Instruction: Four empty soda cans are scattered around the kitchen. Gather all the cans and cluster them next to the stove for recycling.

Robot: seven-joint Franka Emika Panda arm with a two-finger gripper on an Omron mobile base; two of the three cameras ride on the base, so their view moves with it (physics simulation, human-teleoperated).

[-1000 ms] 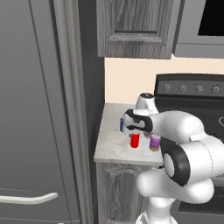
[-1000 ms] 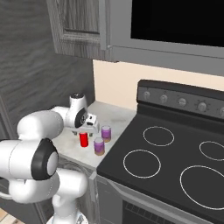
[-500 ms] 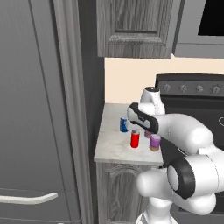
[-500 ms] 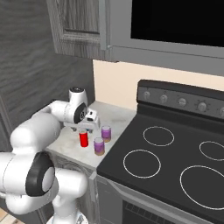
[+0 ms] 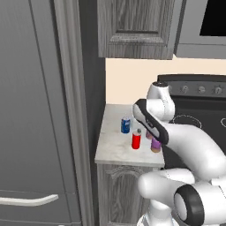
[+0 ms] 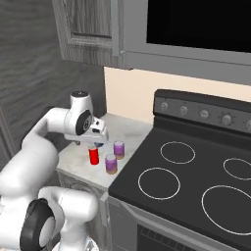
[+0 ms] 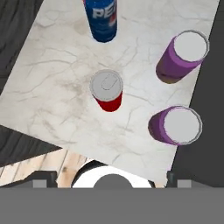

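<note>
I held the end effector (image 6: pixel 96 138) wide and empty above the red cylindrical can (image 7: pixel 107 91), apparently just released beside the black smooth-top stove (image 6: pixel 196 181) on the marble table (image 7: pixel 57 83).

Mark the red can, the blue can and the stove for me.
red can (image 7: pixel 106 86), hand view, on its silvery top
blue can (image 5: pixel 126 125), left base view, on its side
stove (image 6: pixel 196 166), right base view, on its black cooktop
</note>
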